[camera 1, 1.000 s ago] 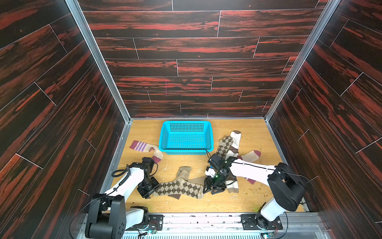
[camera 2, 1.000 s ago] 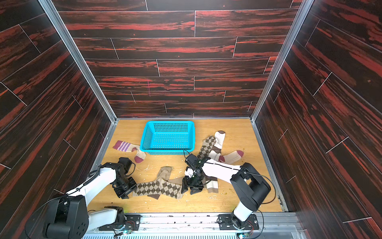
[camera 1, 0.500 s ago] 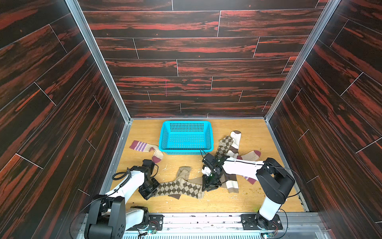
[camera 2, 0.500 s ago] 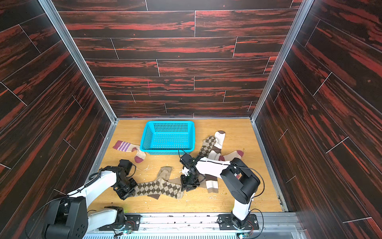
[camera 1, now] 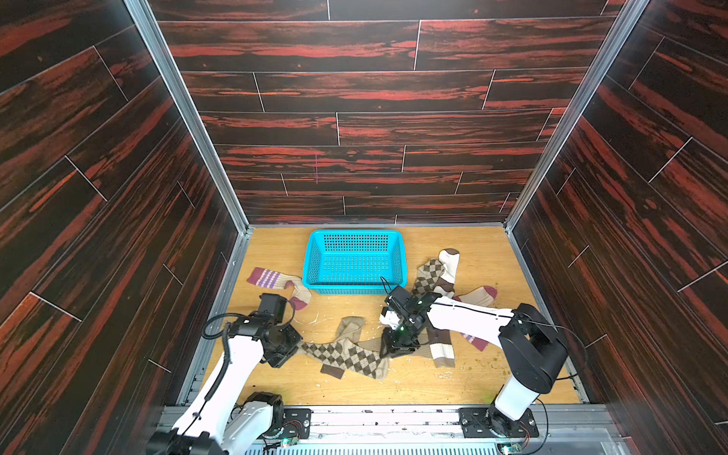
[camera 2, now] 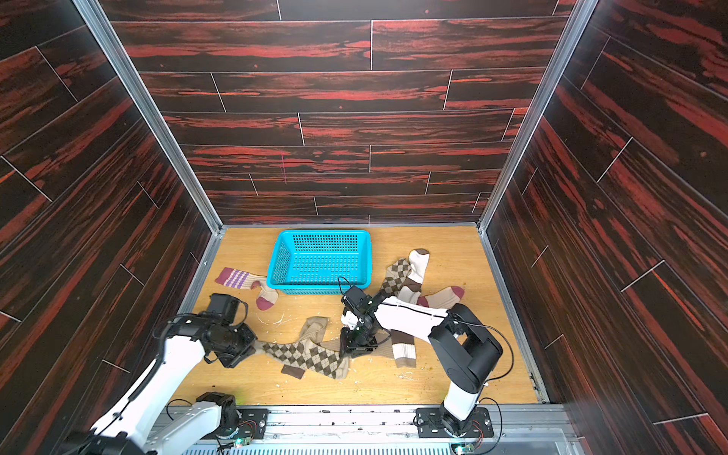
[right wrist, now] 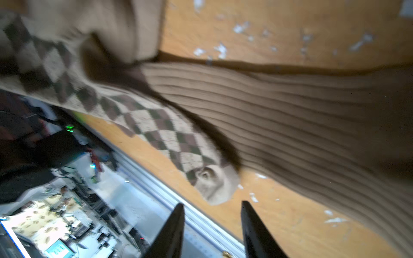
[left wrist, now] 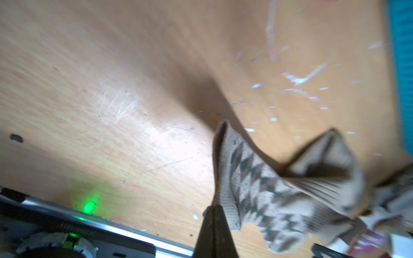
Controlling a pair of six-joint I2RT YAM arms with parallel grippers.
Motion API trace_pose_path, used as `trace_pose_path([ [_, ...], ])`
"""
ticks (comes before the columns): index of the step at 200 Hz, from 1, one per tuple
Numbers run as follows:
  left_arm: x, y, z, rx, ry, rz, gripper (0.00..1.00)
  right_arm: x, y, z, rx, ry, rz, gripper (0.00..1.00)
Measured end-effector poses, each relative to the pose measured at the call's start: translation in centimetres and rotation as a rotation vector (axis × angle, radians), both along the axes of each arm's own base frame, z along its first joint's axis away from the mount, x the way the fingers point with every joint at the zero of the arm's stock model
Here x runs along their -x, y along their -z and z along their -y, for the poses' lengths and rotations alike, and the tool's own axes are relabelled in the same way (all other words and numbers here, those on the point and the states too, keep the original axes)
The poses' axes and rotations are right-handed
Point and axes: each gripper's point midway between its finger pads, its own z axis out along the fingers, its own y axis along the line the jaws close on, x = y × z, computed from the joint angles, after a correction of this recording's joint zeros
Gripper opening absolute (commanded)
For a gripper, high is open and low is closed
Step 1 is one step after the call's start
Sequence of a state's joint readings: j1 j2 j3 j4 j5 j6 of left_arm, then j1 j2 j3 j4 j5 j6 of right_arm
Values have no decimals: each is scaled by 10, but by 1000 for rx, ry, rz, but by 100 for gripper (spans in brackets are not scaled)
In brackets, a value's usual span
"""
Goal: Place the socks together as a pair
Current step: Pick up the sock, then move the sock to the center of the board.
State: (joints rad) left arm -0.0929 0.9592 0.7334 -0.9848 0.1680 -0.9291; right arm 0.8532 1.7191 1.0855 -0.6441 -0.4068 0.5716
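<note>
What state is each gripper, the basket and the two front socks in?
left gripper: shut on argyle sock
right gripper: open, nothing between the jaws
argyle sock: one end pinched, rest on table
ribbed tan sock: loose, overlapping argyle sock
basket: upright, empty

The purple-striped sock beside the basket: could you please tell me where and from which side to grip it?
I'd take the purple-striped sock by its striped cuff, from above: that end lies flat and clear, while the heel lies close by the basket corner.
</note>
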Motion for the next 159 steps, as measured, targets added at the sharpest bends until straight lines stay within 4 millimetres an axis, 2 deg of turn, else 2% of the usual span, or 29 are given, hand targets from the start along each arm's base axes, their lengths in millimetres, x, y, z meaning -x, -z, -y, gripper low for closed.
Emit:
trace_pose_path([
  [45, -25, -91, 4, 43, -19, 252, 0, -11, -40, -23, -120, -40, 56, 53],
  [69, -27, -124, 4, 50, -23, 338, 0, -21, -58, -40, -178, -51, 78, 53],
  [86, -24, -130, 1, 39, -29, 347, 0, -30, -62, -53, -201, -63, 88, 52],
  [110, -17, -125, -5, 4, -41, 311, 0, -41, -55, -70, -206, -75, 88, 50],
  [133, -11, -120, -14, -46, -54, 271, 0, -44, -45, -83, -197, -93, 78, 49],
  [159, -2, -113, -25, -109, -72, 222, 0, -44, -37, -107, -188, -129, 89, 45],
])
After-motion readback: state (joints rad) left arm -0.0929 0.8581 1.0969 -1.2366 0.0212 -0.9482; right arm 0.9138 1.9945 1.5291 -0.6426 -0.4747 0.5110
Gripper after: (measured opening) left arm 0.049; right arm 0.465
